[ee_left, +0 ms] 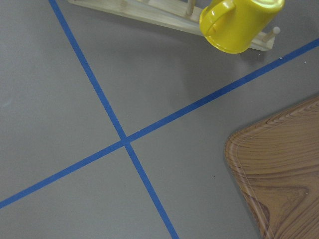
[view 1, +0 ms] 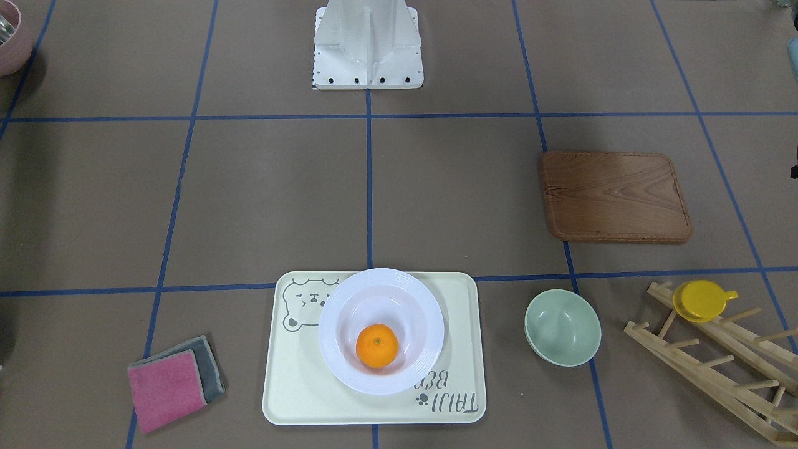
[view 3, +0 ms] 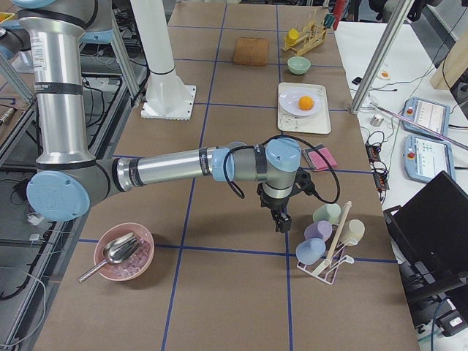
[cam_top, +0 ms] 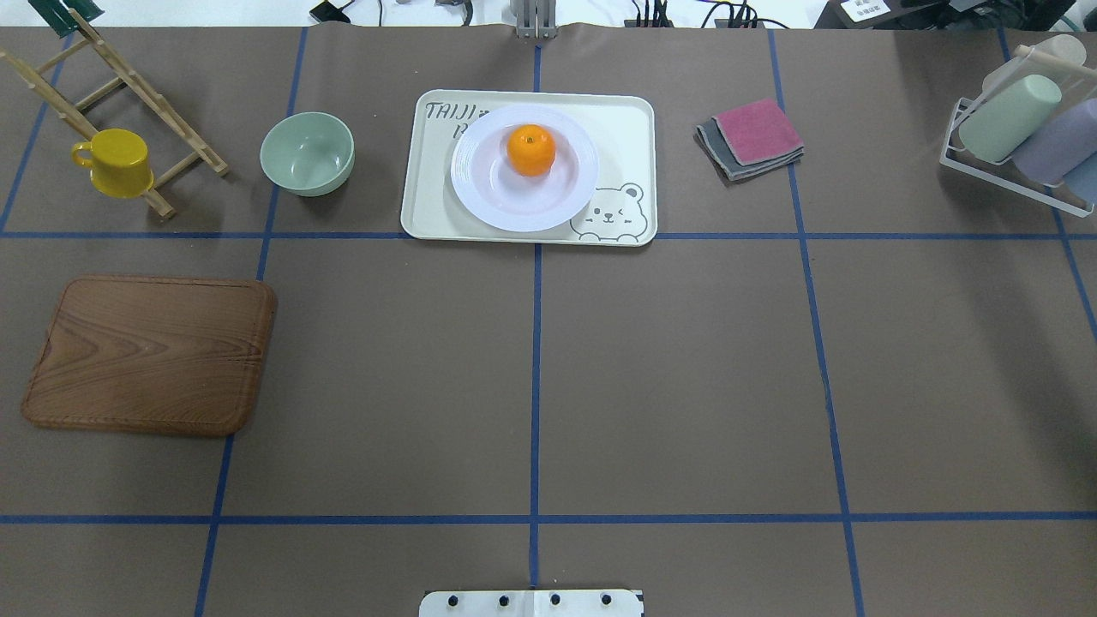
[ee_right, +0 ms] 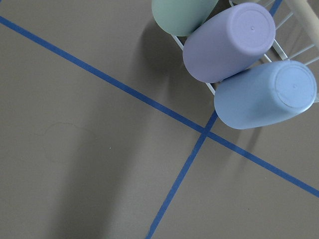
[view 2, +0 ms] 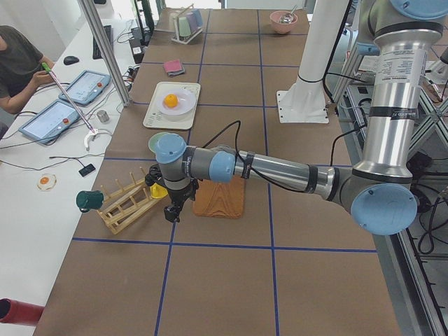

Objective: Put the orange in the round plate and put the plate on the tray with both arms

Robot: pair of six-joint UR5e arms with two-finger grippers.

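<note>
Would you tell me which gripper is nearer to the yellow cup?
Left. The left gripper hangs beside the yellow cup; the right gripper is across the table, near the pastel cups.

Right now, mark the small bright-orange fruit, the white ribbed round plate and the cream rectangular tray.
orange (view 1: 376, 345), front-facing view, top centre.
round plate (view 1: 340, 298), front-facing view, ribbed rim.
tray (view 1: 299, 380), front-facing view, bare floor.
</note>
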